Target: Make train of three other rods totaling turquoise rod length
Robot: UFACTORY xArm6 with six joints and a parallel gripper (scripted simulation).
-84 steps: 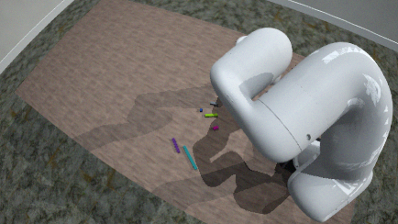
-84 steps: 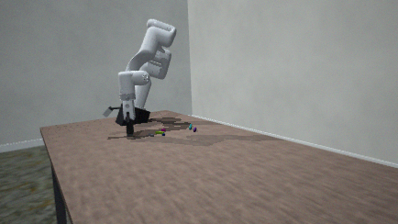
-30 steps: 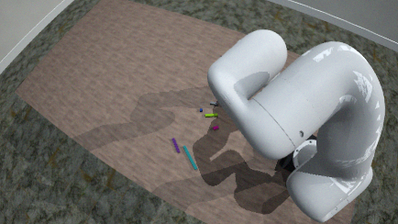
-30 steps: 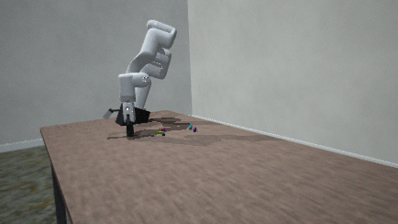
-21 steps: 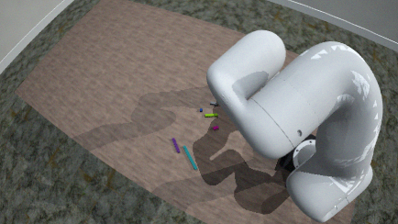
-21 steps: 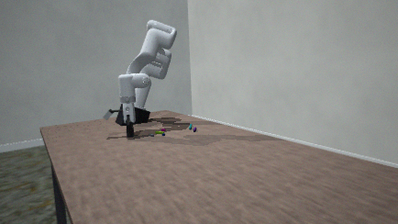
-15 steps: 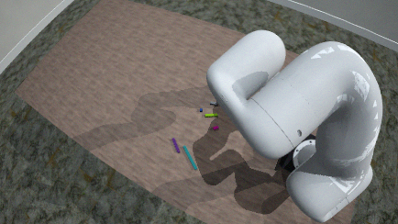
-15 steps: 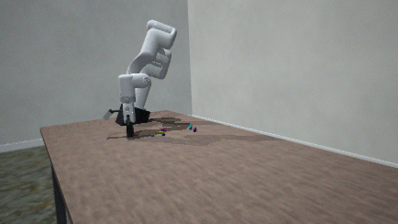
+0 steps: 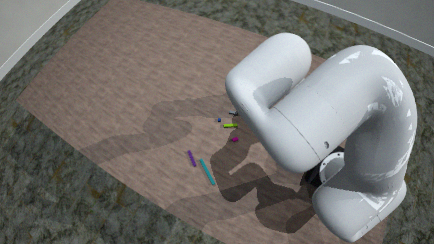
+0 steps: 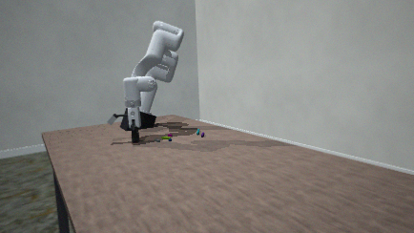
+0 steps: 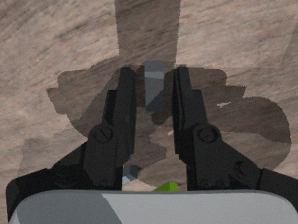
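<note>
Okay, biggest first: the wooden table (image 9: 100, 72) takes up most of the top view, and the white arm (image 9: 350, 122) bends over its right part, throwing a wide shadow across the rods. The gripper (image 11: 154, 76) points straight down with its tips at the table surface (the exterior view shows this too, at (image 10: 134, 137)). Its dark fingers are partly open with a narrow gap, and they straddle the grey rod (image 11: 154, 90). A sliver of space shows on each side of the rod, so it sits between them unclamped and nothing is gripped. The turquoise rod (image 9: 207, 171) lies flat on the table, well apart from the gripper and towards the near edge in the top view. It runs diagonally, with the purple rod (image 9: 191, 158) just beside it on its left, roughly parallel and not touching. The lime rod (image 9: 230, 125) lies near the gripper, and its end peeks in at the bottom of the wrist view (image 11: 166, 187). The magenta rod (image 9: 234, 139) sits a little below the lime one, partly in shadow. The blue rod (image 9: 219, 120) lies just left of the lime rod, apart from it.
</note>
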